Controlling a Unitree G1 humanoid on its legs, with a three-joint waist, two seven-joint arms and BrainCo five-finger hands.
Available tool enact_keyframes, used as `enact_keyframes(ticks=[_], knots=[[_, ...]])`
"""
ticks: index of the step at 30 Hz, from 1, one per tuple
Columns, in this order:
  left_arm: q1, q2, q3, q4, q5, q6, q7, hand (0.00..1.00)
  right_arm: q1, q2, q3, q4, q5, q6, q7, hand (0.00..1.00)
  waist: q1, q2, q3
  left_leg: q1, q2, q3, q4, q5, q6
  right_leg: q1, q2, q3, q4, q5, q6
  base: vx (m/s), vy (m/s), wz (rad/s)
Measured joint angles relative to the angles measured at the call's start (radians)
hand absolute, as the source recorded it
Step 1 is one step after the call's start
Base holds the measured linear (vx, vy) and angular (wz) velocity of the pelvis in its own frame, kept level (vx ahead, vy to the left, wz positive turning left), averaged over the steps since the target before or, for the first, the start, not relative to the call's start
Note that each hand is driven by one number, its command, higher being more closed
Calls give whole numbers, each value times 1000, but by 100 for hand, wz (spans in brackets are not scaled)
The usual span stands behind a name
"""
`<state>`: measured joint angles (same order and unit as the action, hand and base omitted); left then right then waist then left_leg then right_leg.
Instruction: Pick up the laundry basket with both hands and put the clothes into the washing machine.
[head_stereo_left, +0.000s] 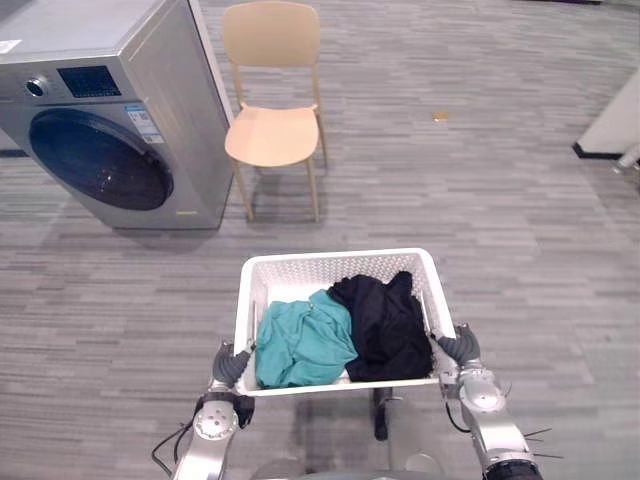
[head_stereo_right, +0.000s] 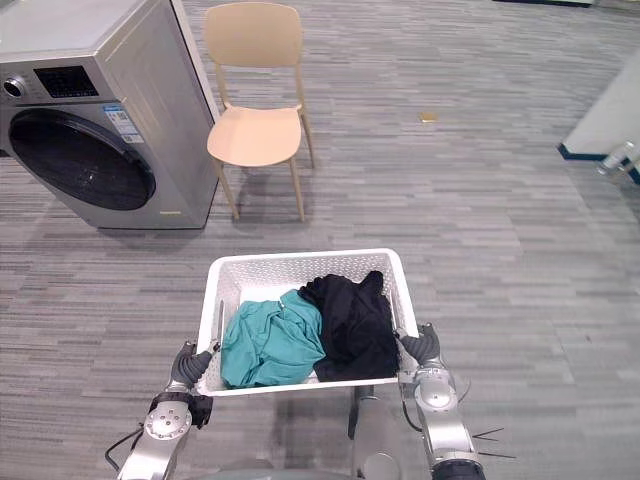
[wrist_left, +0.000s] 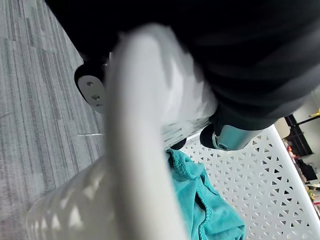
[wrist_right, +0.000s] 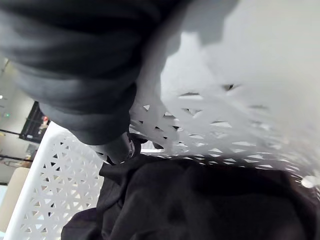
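Observation:
I hold a white perforated laundry basket (head_stereo_left: 340, 258) in front of me above the floor, one hand at each short side. My left hand (head_stereo_left: 232, 365) curls over the left rim (wrist_left: 140, 150), its fingertips (wrist_left: 222, 137) reaching inside. At the right rim my right hand (head_stereo_left: 458, 350) grips the same way. A teal garment (head_stereo_left: 300, 340) lies in the basket's left half and a black garment (head_stereo_left: 385, 320) in its right half. The silver washing machine (head_stereo_left: 110, 110) stands at the far left, its round dark door (head_stereo_left: 100, 160) shut.
A beige chair (head_stereo_left: 272, 130) stands just right of the machine. A small brown object (head_stereo_left: 440, 116) lies on the grey plank floor further back. A white unit with a dark base (head_stereo_left: 612, 125) sits at the far right.

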<state>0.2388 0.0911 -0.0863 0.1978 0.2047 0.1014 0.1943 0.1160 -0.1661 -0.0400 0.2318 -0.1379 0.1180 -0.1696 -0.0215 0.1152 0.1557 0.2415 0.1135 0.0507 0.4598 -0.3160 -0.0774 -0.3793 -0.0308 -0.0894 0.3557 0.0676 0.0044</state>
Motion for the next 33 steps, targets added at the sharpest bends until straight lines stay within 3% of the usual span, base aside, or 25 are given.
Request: enact_keyframes(ticks=[2,3,4,5,6,8,9,10,11,12,13,14,15,16,17,19,20,22,25,27,28,29,31,33], knots=[[12,-17,21,-1,0,-3,0,100,32,6,8,-56,1,2,-3,100,14,18,13,-175,119,51,457,277,-7,147,50,-29,-22,-92,-36,642,-230,15],[18,-16,20,-2,0,-4,0,100,40,7,6,-67,5,2,-6,100,17,21,15,-212,150,61,541,257,1,187,59,-39,-45,-103,-39,609,-155,19],[18,-9,17,-3,-1,-16,0,100,52,8,2,-93,12,1,-13,100,24,12,24,-313,186,83,683,189,27,290,71,-50,-106,-128,-52,570,-134,22],[15,-10,15,-4,-1,-28,0,100,50,5,0,-105,13,1,-22,100,37,-13,30,-394,181,119,684,132,57,365,66,-47,-164,-144,-60,648,-150,24],[13,-10,14,-5,-1,-35,0,100,49,3,-2,-111,18,1,-24,100,39,-15,28,-436,179,138,653,106,65,398,63,-48,-194,-147,-59,626,-108,15],[7,-12,15,-6,-2,-41,0,100,43,-1,-5,-120,28,-2,-25,100,45,-30,30,-521,128,154,425,75,68,457,47,-54,-254,-159,-51,454,-14,8],[3,-15,14,-6,-2,-41,-2,100,39,-4,-13,-117,29,-2,-24,100,51,-37,36,-552,79,138,219,82,57,489,31,-51,-267,-175,-33,502,96,-4],[2,-22,14,-6,-2,-40,-11,100,39,-5,-22,-105,30,-2,-24,100,60,-36,37,-574,34,118,26,117,14,521,10,-47,-284,-192,-11,605,130,-6],[3,-25,14,-6,0,-40,-15,100,39,-7,-24,-96,30,-2,-25,100,62,-34,36,-575,18,108,-65,137,-16,540,1,-46,-296,-202,3,514,167,-9],[7,-29,11,-7,2,-36,-17,100,39,-15,-24,-84,30,-2,-24,100,65,-23,32,-565,8,97,-206,203,-33,576,-4,-46,-323,-221,31,529,209,-17],[9,-29,10,-6,2,-28,-18,100,37,-16,-23,-71,31,-2,-24,100,67,-22,30,-554,7,106,-209,296,-32,606,-15,-39,-334,-240,49,554,226,-18],[7,-21,10,-8,2,-24,-18,100,33,-13,-23,-64,31,-2,-24,100,65,-27,21,-553,-12,120,-183,339,7,628,-38,-40,-330,-264,71,588,224,-10],[0,-13,10,-7,2,-22,-18,100,32,-4,-24,-60,31,-2,-24,100,61,-52,19,-568,-40,129,-133,305,58,623,-70,-42,-294,-288,96,602,200,0],[-10,-15,2,-6,3,-20,-19,100,33,4,-38,-58,31,-2,-23,100,62,-59,20,-573,-57,141,-85,255,91,573,-103,-38,-168,-308,126,580,196,-6],[-13,-11,-7,-5,4,-19,-20,100,29,4,-47,-53,30,-2,-21,100,65,-58,20,-559,-65,151,-71,220,98,497,-128,-18,13,-323,152,538,230,-13],[-18,31,-20,-3,4,-6,-20,100,26,24,-43,-28,29,-2,-21,100,52,-92,29,-442,-113,168,-99,163,120,309,-208,13,484,-297,206,619,265,-6],[-17,42,-18,-3,3,-2,-19,100,24,35,-37,-9,29,-2,-22,100,49,-95,29,-378,-122,171,-125,150,139,279,-218,-8,558,-307,184,529,180,-2],[-19,62,-12,-4,3,0,-16,100,21,48,-18,-4,28,-3,-24,100,37,-95,30,-270,-130,170,-197,140,151,218,-199,-49,562,-343,121,489,111,-5],[-44,75,-10,-5,1,-1,-16,100,-1,50,-14,-3,28,-4,-25,100,31,-95,29,-181,-129,162,-273,135,151,84,-124,-99,355,-367,78,451,26,9],[-40,76,-12,-4,2,-2,-17,100,1,48,-11,-3,29,-4,-25,100,17,-98,27,-141,-126,154,-281,110,111,89,-65,-96,65,-261,49,463,-32,40],[-29,86,-12,-2,2,-3,-17,100,11,53,1,-2,28,-5,-28,100,7,-128,21,-115,-148,138,-265,82,83,115,-52,-65,-83,-17,2,448,-63,35],[-20,59,-11,21,2,-3,-18,100,10,38,1,20,28,-5,-29,100,7,-86,4,-103,-112,117,-247,57,75,127,-29,-65,-64,-12,-20,450,-70,25],[-16,43,-11,22,5,-4,-18,100,15,32,1,19,28,-5,-28,100,11,-66,0,-134,-90,91,-168,53,67,168,-21,-92,-104,-49,-20,381,-108,30],[-30,30,-3,22,8,-3,-20,100,25,29,0,8,30,-5,-32,100,11,-58,12,-247,-48,96,91,53,39,223,-19,-118,-139,-64,-31,311,-106,52]])
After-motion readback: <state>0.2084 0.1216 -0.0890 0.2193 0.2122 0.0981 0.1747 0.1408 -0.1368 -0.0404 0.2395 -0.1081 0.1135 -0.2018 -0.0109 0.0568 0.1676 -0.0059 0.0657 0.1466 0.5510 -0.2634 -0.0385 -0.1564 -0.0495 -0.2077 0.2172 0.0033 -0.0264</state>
